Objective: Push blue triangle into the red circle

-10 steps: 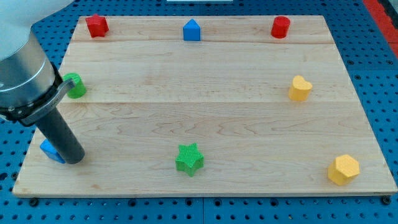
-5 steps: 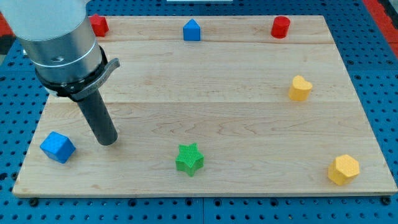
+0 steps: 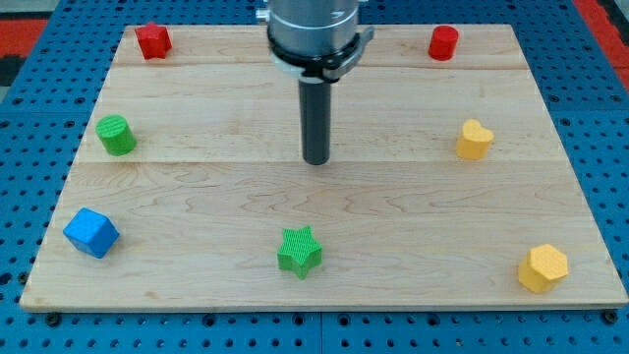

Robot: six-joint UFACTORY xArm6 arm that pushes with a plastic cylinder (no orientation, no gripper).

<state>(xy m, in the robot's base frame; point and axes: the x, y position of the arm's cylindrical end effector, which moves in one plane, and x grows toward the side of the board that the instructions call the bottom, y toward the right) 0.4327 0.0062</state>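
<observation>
My tip (image 3: 316, 160) rests mid-board, well above the green star (image 3: 299, 252), far from the red circle (image 3: 443, 42)

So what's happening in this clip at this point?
A robot arm with a dark rod is working over a wooden board scattered with small coloured blocks. My tip sits near the board's middle, touching no block, above the green star block. The blue triangle is hidden behind the arm, so its position cannot be told. The red circle block stands at the view's top right, untouched, so the push is not yet done.
</observation>
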